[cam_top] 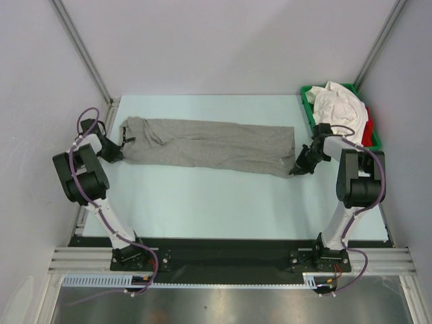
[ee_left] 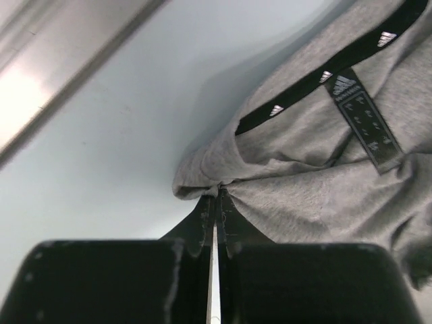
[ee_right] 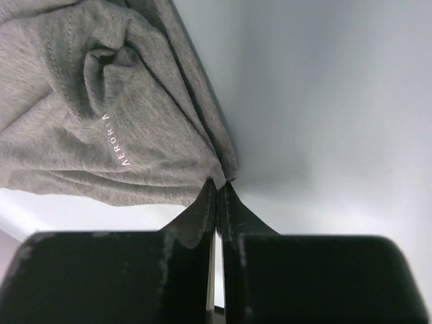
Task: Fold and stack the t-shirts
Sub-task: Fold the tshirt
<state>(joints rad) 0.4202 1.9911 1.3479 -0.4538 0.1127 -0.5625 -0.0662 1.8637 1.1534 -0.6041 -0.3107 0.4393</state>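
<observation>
Left claw (cam_top: 123, 143) at 9 o'clock, right claw (cam_top: 295, 170) at 3 o'clock, both clamped on grey t-shirt (cam_top: 209, 145) stretched across surface (cam_top: 202, 202). Other t-shirts (cam_top: 341, 104) in tray (cam_top: 308, 94), 2 o'clock. Left wrist: I pinch collar edge near neck label (ee_left: 364, 121). Right wrist: I pinch opposite end. Step looks like mid-fold; next I'd probably carry one end over the other, evenly.

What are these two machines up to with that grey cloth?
The two robot arms are handling a grey t-shirt, which lies stretched in a long band across the table. The left gripper is pinched shut on its neck end, and the right gripper on the opposite end. White shirts and a red shirt sit heaped in a green tray at the far right corner.
</observation>
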